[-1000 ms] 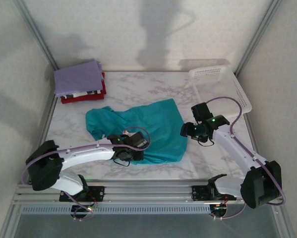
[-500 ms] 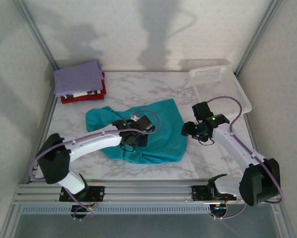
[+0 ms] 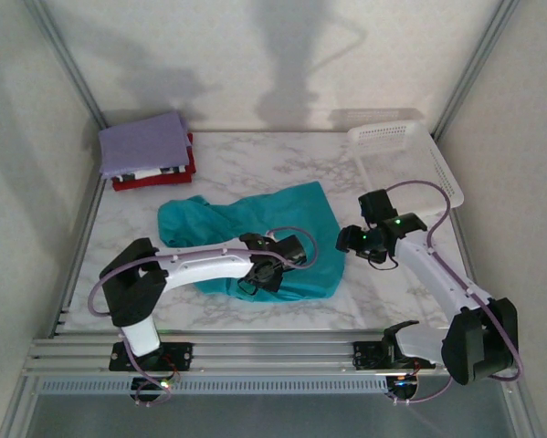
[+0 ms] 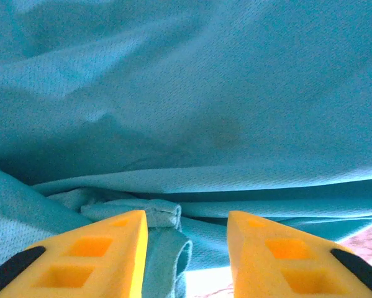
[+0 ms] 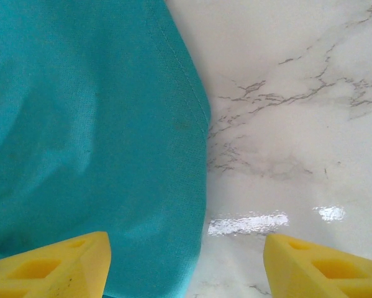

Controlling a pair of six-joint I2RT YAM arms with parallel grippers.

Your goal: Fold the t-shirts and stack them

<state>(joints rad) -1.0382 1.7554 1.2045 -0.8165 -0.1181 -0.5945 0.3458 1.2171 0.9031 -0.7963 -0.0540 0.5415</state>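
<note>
Left pincer (image 4: 186, 248) has swept rightward across the teal t-shirt (image 3: 300, 219).

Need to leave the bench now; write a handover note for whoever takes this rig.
Left hand: open, straddling a bunched fold of the teal short-sleeved cloth t-shirt.
Right hand: open over that shirt's right edge, holding nothing.
Things: teal shirt crumpled on the white marble table; folded lavender shirt tops the black-and-white patterned shirt and red shirt, far left corner.
Done: those three folded, stacked.
Left: fold the teal one, add it to the stack.
</note>
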